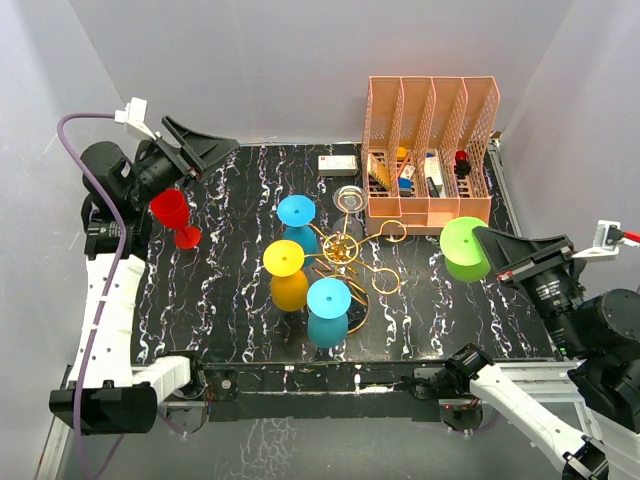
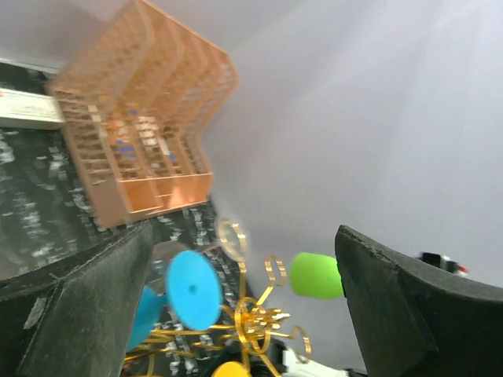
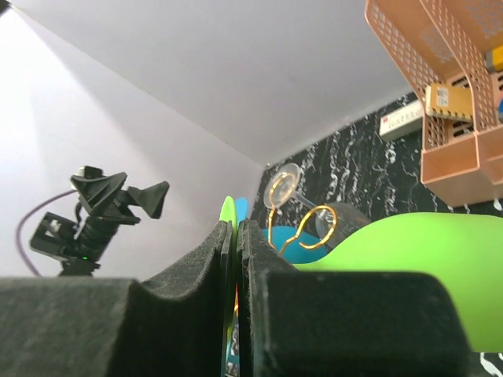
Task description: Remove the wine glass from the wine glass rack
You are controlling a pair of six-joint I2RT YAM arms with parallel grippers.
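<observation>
Two arms raised: left pincer (image 1: 212, 150) gaping near red glass (image 1: 172, 212); right pincer (image 3: 236, 232) clamping green wine glass (image 1: 463, 250).

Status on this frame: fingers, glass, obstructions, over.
Left fingers open, empty, near red wine glass on table. Right fingers shut on green wine glass, clear of wine glass rack. Blue glass, yellow glass, teal glass hang there; nothing blocking.

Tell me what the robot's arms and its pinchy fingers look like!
Both arms have white shells with chunky black joints. A long purple cable runs along the left arm. The right arm has a small white plug with a red tip near its wrist. The left gripper and the right gripper are matte black, with thick wedge-shaped fingers.
</observation>
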